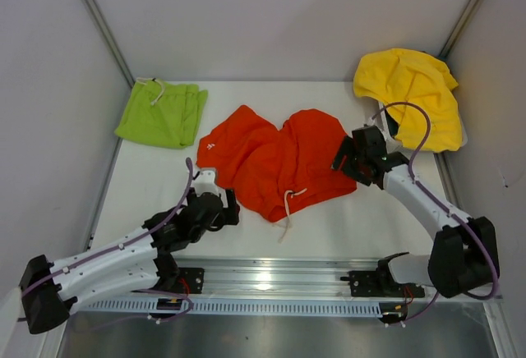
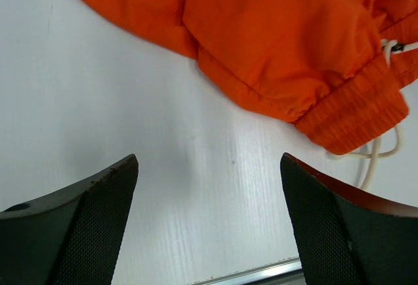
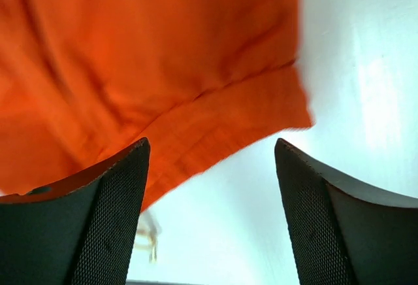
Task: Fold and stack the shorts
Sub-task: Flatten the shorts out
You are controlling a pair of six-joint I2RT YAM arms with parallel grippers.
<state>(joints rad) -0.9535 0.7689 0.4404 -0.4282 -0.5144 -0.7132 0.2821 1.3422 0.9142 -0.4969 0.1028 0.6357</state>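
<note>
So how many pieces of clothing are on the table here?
3: lime-green shorts folded far left, orange-red shorts crumpled in the centre, yellow garment far right. More could hide under it.

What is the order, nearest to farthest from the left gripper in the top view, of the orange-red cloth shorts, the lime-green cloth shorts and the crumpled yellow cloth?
Measured from the left gripper:
1. orange-red cloth shorts, spread mid-table, just ahead of it.
2. lime-green cloth shorts, at the far left corner.
3. crumpled yellow cloth, at the far right corner.
</note>
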